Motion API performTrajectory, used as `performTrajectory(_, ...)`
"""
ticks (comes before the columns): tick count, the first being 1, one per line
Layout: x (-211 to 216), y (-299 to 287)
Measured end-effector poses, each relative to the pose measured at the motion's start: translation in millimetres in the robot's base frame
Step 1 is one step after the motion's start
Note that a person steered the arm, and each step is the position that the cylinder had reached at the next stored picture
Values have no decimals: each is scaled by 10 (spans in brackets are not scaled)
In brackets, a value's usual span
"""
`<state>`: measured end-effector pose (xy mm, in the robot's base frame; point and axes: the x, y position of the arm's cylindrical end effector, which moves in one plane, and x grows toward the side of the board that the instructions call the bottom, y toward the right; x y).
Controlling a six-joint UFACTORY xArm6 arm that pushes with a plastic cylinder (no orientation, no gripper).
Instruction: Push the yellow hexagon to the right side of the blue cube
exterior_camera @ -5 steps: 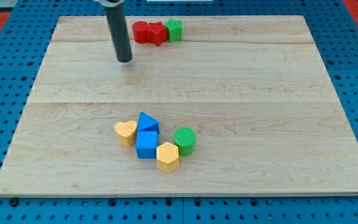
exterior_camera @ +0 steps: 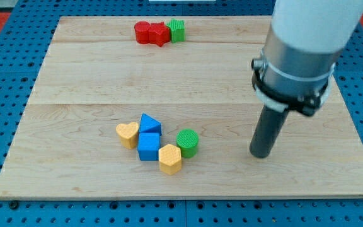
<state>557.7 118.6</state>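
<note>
Tip (exterior_camera: 259,155) right of green cylinder (exterior_camera: 187,142); arm cropped at top.

The arm (exterior_camera: 314,25) is a wide white cylinder. Below it sits a grey metal collar (exterior_camera: 293,79) ringed by a black clamp band with a small lug at 9 o'clock. From the collar runs a straight, dark, matte rod, round in section, ending at my tip (exterior_camera: 259,155).
</note>
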Motion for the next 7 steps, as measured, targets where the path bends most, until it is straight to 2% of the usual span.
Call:
performTrajectory(3, 140, -129)
performTrajectory(5, 92, -1406)
performTrajectory(7, -158, -2070)
